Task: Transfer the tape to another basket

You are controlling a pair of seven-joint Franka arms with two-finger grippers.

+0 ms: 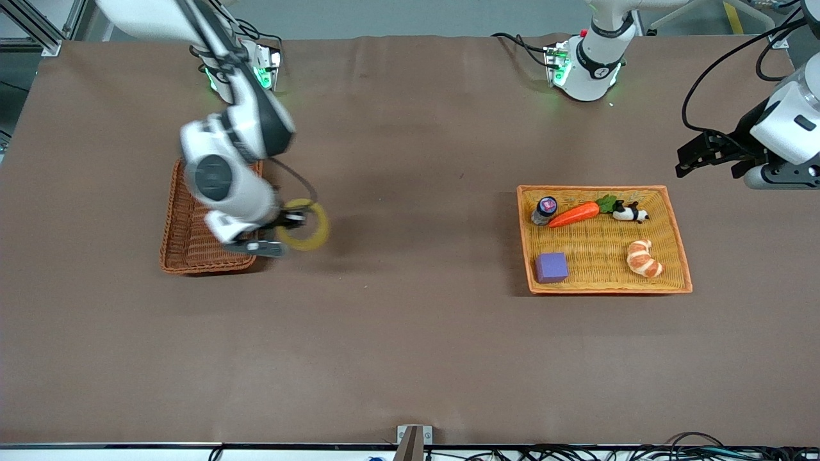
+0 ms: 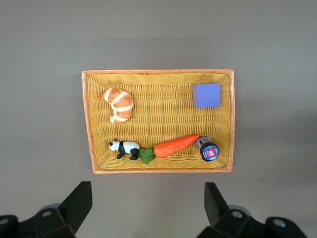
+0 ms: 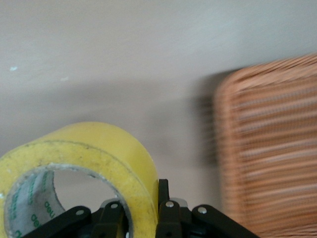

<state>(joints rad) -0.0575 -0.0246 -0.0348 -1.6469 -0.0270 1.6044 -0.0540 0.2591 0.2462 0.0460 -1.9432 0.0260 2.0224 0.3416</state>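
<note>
Tabletop (image 1: 410, 333): brown cover, carries both woven containers.
Right arm: reaches out from its base over its own end of the tabletop, blurred in the front view, wrist above the basket's edge.
Left arm: waits raised at its own end of the tabletop, above and beside the tray.
Tray (image 1: 679, 256): wide, shallow, light-orange weave, toward the left arm's end; also seen whole from above in the left wrist view (image 2: 91, 119).
Basket (image 1: 182, 240): dark reddish-brown weave with raised sides, toward the right arm's end; partly covered by the right arm in the front view, blurred in the right wrist view (image 3: 270, 144).
Right hand (image 1: 282, 224): over bare tabletop just beside the basket's rim, fingers clamped on the wall of the tape.
Left hand (image 2: 148, 208): high over the tabletop beside the tray, fingers spread wide, nothing between them.
Tape (image 1: 305, 225): yellow roll with grey core, held in the air by the right hand, outside the basket, beside its rim; close up in the right wrist view (image 3: 94, 158).
Tray contents: carrot (image 1: 574, 214), croissant (image 1: 643, 258), purple block (image 1: 551, 267), small jar (image 1: 544, 209), panda figure (image 1: 631, 212).
</note>
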